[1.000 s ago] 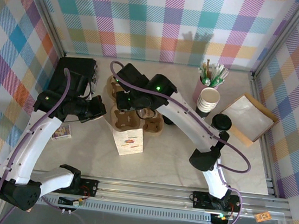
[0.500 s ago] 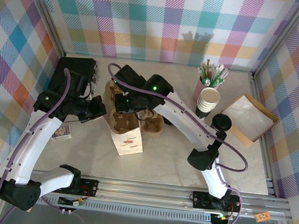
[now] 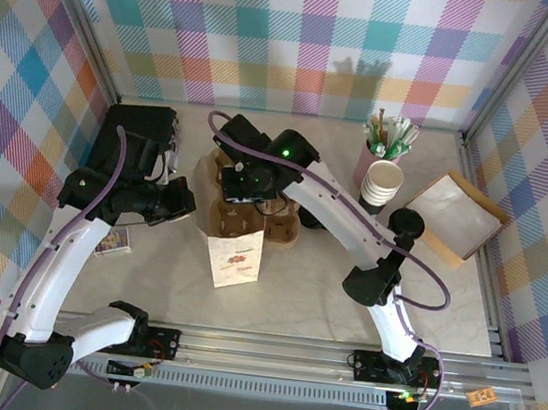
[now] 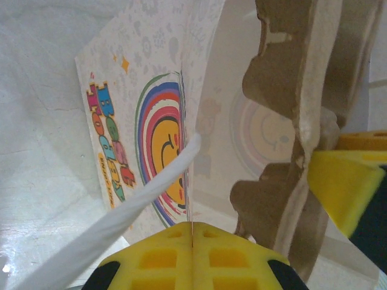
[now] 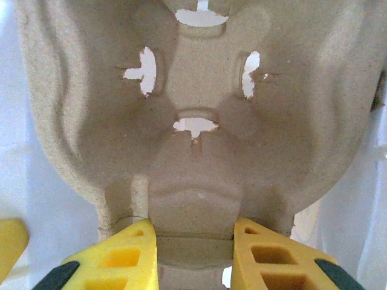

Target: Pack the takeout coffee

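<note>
Left wrist: left gripper point(image 4: 192, 237) is clenched on the paper bag point(image 4: 142, 130) edge, with the cup carrier point(image 4: 302, 103) partly cut off.
Right wrist: right gripper point(image 5: 193, 238) grasps the carrier's tab.
Top: the bag stands straighter than a second ago. The takeout coffee point(image 3: 407, 222), only its lid showing, sits well right of the right gripper.

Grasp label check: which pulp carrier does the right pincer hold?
The carrier held level in the paper bag, clamped by the right pincer; the other carriers lie flat on the table.
</note>
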Action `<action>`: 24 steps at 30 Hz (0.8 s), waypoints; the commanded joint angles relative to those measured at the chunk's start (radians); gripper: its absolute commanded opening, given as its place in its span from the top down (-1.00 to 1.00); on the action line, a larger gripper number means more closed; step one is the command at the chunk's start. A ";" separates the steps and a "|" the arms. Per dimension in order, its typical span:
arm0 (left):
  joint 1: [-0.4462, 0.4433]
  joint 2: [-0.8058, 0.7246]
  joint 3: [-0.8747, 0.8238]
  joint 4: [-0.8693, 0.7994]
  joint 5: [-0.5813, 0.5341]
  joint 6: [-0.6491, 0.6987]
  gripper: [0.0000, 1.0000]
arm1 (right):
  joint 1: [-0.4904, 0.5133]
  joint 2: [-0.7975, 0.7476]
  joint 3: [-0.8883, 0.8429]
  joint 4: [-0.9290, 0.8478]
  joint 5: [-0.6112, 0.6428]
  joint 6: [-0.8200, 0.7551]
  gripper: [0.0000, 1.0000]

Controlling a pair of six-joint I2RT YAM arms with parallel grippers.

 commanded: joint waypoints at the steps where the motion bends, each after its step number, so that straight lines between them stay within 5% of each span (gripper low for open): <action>1: -0.006 -0.023 -0.009 0.021 0.022 0.017 1.00 | -0.001 0.020 -0.007 -0.047 -0.017 0.008 1.00; 24: -0.012 -0.001 0.007 0.018 -0.018 -0.016 1.00 | 0.048 0.077 0.047 -0.138 -0.007 0.001 1.00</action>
